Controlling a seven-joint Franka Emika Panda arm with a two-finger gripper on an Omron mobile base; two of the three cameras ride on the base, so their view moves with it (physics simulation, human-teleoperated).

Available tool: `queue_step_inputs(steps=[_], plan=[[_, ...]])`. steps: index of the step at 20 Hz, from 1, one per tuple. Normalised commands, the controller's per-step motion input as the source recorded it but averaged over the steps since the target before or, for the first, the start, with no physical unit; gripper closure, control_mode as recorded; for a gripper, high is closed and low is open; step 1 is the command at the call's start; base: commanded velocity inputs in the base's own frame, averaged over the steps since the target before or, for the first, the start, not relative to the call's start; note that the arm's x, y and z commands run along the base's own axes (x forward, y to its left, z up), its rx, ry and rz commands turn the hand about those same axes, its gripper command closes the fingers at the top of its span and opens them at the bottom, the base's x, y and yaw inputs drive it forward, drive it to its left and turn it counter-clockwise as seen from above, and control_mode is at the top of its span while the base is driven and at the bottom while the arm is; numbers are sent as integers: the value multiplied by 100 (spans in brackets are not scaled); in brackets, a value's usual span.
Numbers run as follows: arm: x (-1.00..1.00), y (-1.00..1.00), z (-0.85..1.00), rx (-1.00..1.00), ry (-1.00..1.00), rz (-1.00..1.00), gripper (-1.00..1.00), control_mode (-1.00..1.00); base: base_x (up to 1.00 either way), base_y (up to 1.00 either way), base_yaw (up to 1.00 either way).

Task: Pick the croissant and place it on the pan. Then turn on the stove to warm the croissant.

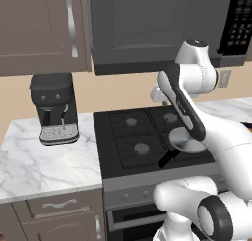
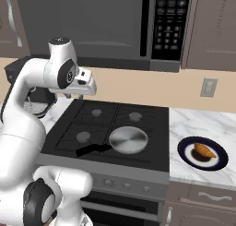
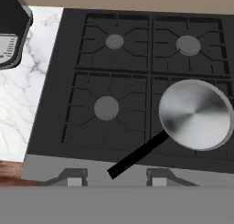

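Your gripper (image 3: pixel 113 176) hangs above the stove's (image 3: pixel 137 81) front edge, fingers parted, holding nothing; the pan (image 3: pixel 195 113) sits front-right.

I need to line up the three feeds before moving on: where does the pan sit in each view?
Left base view: pan right of centre on the stove's front right burner, partly behind the arm.
Right base view: pan at centre, handle pointing left.
Hand view: pan at right, handle running to lower left.
Shared landmark: the bare front left burner cap beside the pan.
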Motion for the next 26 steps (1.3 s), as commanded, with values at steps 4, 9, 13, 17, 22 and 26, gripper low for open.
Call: queue_step_inputs(steps=[4, 9, 13, 17, 22, 26], plan=[[-14, 0, 0, 0, 0, 0, -100, -100, 0, 0, 0], [-47, -12, -7, 0, -4, -5, -100, -100, 0, 0, 0], [-45, -14, -11, 0, -4, -5, -100, -100, 0, 0, 0], [-35, -21, -11, 0, 0, -3, -100, -100, 0, 0, 0], [-30, -39, -11, 0, 0, -1, -100, -100, 0, 0, 0], [-24, -45, -14, 0, 0, -3, -100, -100, 0, 0, 0]])
